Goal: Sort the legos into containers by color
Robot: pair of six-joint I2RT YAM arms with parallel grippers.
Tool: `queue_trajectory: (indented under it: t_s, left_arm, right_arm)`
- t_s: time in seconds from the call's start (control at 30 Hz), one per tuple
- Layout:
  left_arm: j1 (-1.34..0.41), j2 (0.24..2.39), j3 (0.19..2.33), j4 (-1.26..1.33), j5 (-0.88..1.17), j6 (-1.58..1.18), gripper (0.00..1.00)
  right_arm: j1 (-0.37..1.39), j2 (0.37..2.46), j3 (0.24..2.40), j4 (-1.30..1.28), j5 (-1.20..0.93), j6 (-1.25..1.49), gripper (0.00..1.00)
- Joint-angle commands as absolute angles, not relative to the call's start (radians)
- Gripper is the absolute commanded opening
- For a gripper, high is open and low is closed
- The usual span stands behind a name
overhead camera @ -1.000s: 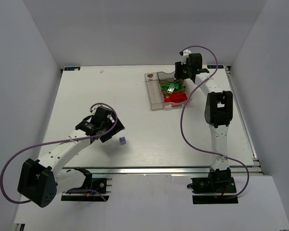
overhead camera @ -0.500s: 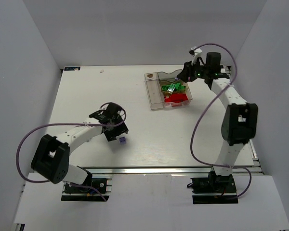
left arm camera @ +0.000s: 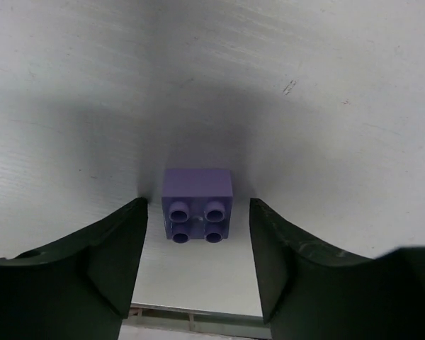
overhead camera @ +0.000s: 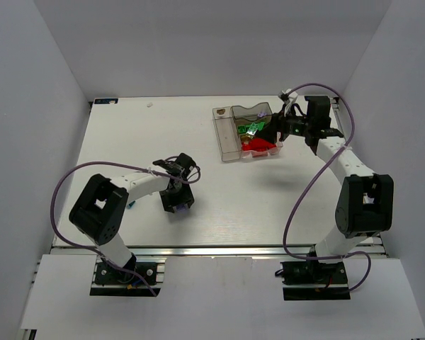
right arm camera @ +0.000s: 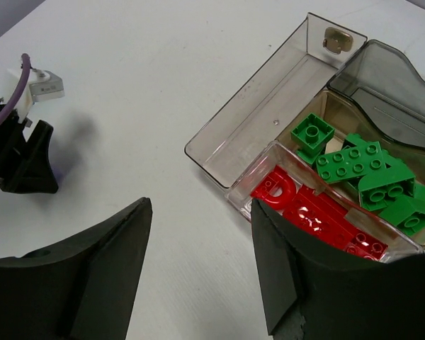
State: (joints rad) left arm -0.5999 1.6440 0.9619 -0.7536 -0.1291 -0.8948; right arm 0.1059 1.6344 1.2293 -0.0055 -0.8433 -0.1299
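The left arm (overhead camera: 138,184) and right arm (overhead camera: 343,160) have white links, blocky black joints and a looping purple cable (overhead camera: 55,205) each. The left gripper (left arm camera: 198,207) has matt black, curved jaws.

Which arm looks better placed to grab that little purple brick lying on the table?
Left. The left gripper is down at the lilac brick, with an open finger on either side, not touching it. The right gripper hangs open near the containers, far from it.

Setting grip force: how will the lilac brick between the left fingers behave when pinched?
The lilac brick looks like rigid moulded plastic, so it probably won't deform. Its flat sides face the fingers, likely giving a steady grip. Small and lying flat on the table, it should slide rather than roll.
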Motion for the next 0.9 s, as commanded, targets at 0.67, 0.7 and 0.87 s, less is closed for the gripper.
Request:
queue_trajectory:
  t_s: [0.67,0.7,0.87]
  left_arm:
    - [-0.58,2.063,2.026,-0.356,0.161,-0.634,0.01]
    - [-0.58,2.125,2.108,-0.351,0.16,-0.629,0.01]
    - [-0.58,2.361,2.267,-0.095,0.086,-0.634,0.0]
  right_arm:
    - [0.064,1.486,1.124,-0.136,-0.612,-0.121,0.0]
    - [0.058,1.477,1.115,-0.126,-0.621,-0.118,0.0]
    - [0.058,1.364,0.983,-0.048,-0.606,-0.117,0.0]
